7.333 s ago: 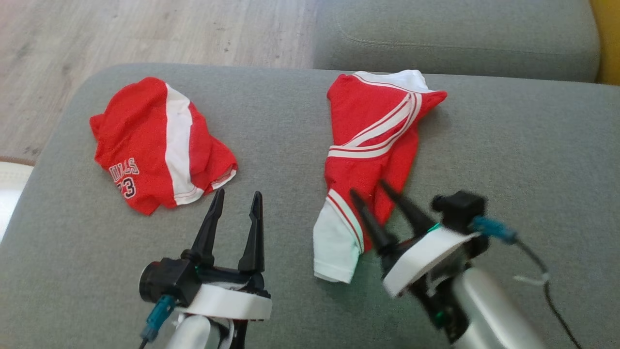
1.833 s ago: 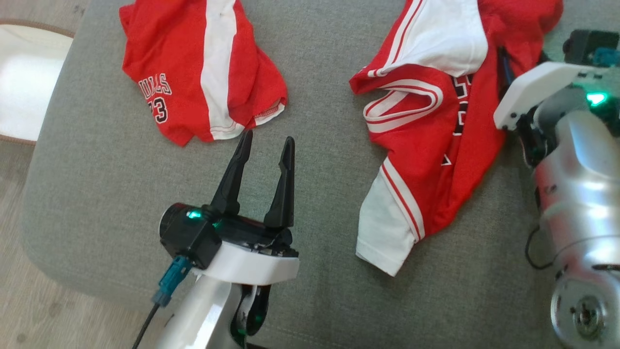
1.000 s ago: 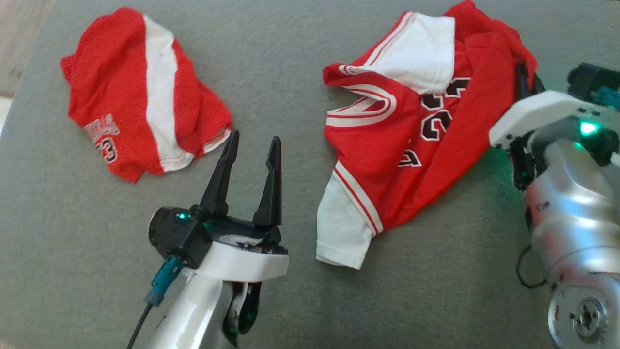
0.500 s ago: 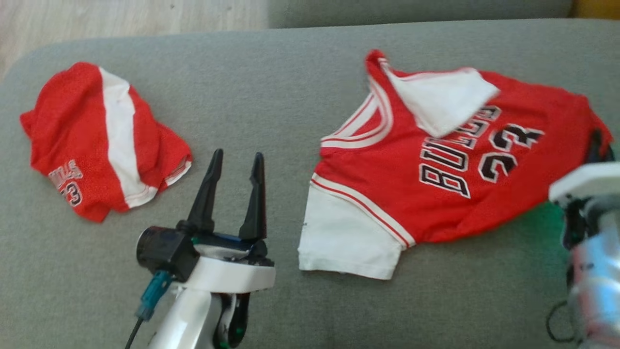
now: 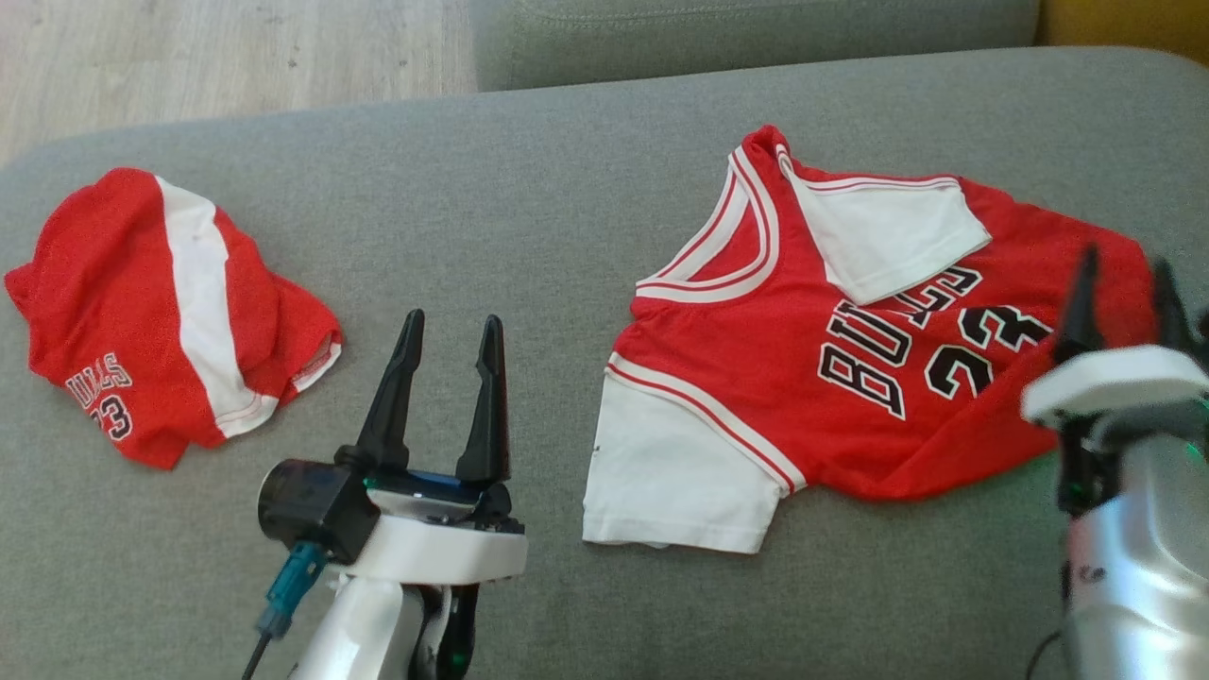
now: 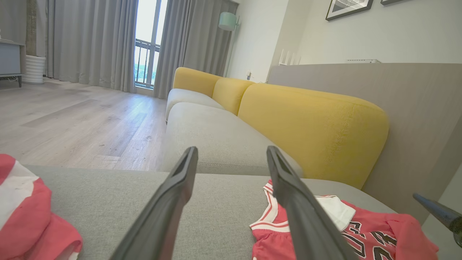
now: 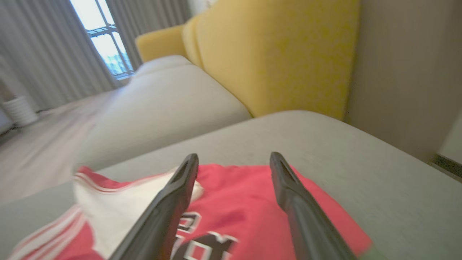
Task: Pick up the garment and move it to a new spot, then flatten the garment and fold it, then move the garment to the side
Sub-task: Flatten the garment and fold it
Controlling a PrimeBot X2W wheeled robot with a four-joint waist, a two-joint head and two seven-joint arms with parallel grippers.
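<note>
The garment, a red jersey (image 5: 850, 378) with white sleeves and black lettering, lies spread on the grey sofa cushion (image 5: 529, 208), neck to the left. Its far sleeve (image 5: 888, 236) is flipped over the chest; the near sleeve (image 5: 680, 482) lies flat. My right gripper (image 5: 1124, 274) hovers open over the jersey's right hem, with nothing between its fingers. In the right wrist view, the right gripper (image 7: 234, 159) looks along the red cloth (image 7: 234, 202). My left gripper (image 5: 450, 326) stands open left of the jersey, apart from it. From the left wrist, the left gripper (image 6: 232, 151) has the jersey (image 6: 361, 231) at lower right.
A second crumpled red and white garment (image 5: 161, 302) lies at the cushion's left end, also in the left wrist view (image 6: 25, 216). Wooden floor (image 5: 217, 57) lies beyond the cushion's far left edge. Another grey seat (image 5: 756, 38) and yellow backrests (image 6: 310, 126) stand behind.
My right gripper has opened and let go of the jersey's hem, after pulling it out to the right. The jersey now lies spread flat. The head camera has also shifted.
</note>
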